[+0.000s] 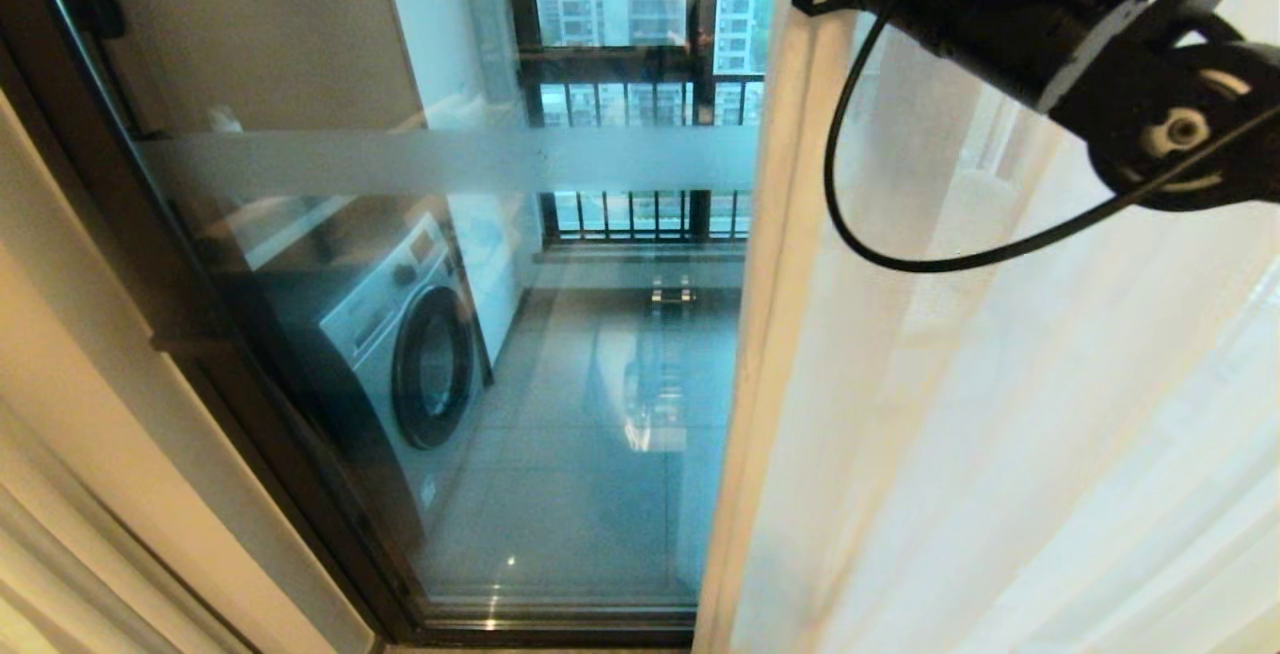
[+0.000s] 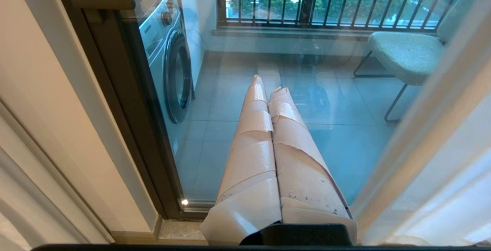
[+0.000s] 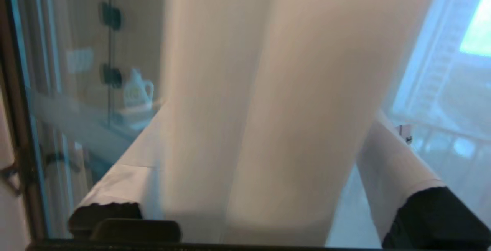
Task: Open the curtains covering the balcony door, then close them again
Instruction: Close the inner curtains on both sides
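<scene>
The right gripper (image 3: 264,189) is held high with jaws spread around the sheer curtains (image 1: 1000,434), seemingly for gripping; the left gripper (image 2: 268,93) is parked, jaws pressed together.

curtains (image 1: 1000,414): thin sheer cloth | balcony door (image 1: 560,414): glossy glass, dark metal frame

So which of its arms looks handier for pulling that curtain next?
Probably the right: the right gripper is open with the sheer curtain between its fingers. The left gripper is shut, pointing at the glass door.
</scene>
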